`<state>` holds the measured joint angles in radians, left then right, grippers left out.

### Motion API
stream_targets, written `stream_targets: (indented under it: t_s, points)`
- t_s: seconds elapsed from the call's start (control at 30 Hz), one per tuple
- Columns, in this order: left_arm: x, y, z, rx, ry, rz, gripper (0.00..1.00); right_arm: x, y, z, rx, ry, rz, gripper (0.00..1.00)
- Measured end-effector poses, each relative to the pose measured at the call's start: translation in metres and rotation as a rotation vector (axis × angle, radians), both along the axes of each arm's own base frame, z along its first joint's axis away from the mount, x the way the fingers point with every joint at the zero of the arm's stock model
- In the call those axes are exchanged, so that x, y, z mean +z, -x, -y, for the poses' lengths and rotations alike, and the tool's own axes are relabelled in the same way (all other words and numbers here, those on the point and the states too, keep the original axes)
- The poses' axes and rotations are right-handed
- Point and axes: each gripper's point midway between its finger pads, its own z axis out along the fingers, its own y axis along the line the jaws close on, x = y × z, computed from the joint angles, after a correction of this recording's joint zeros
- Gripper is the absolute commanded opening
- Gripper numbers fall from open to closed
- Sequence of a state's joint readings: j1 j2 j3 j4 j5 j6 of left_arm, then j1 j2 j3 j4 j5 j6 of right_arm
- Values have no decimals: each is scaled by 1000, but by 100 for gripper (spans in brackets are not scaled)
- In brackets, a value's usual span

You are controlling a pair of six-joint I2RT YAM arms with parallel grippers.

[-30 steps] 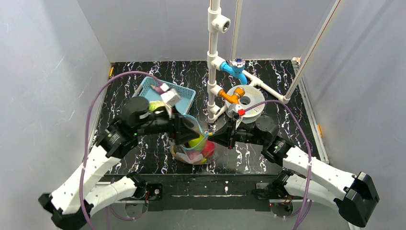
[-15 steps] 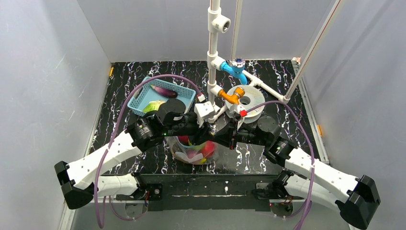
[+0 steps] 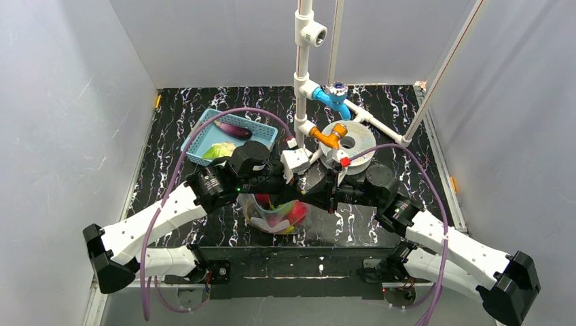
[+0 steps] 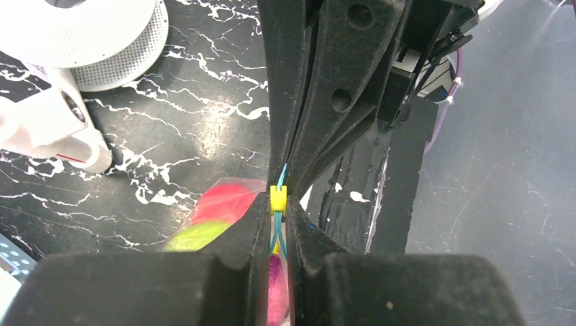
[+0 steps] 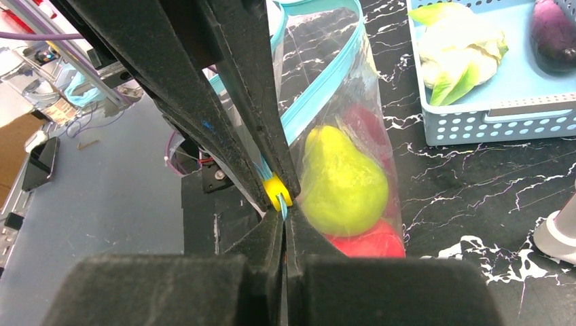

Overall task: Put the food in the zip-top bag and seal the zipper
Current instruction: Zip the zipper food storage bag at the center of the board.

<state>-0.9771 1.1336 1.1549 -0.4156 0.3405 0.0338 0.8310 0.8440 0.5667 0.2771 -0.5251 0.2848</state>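
Left gripper (image 4: pixel 275 227) clamps the yellow slider and right gripper (image 5: pixel 283 227) the end of the zipper (image 5: pixel 319 88) next to it. The limp, slippery zip-top bag (image 5: pixel 384 156), weighted by a pear (image 5: pixel 339 183), likely handles best by that stiffer strip.

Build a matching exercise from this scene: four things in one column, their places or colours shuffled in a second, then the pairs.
1. pear
2. eggplant
3. slider
4. spool

A. in the blue basket
B. white, beside the pipe stand
C. yellow, on the zipper
D. inside the zip-top bag

Pairs: 1-D, 2-A, 3-C, 4-B
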Motion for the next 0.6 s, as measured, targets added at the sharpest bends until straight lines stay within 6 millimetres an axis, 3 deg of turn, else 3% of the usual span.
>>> stream_targets:
  t_s: [0.33, 0.6]
  points:
    - [3, -8, -4, 47, 5, 37, 0, 4, -9, 6, -92, -45, -7, 1]
    - [11, -5, -26, 103, 32, 57, 0, 15, -13, 8, -143, -96, -28, 1]
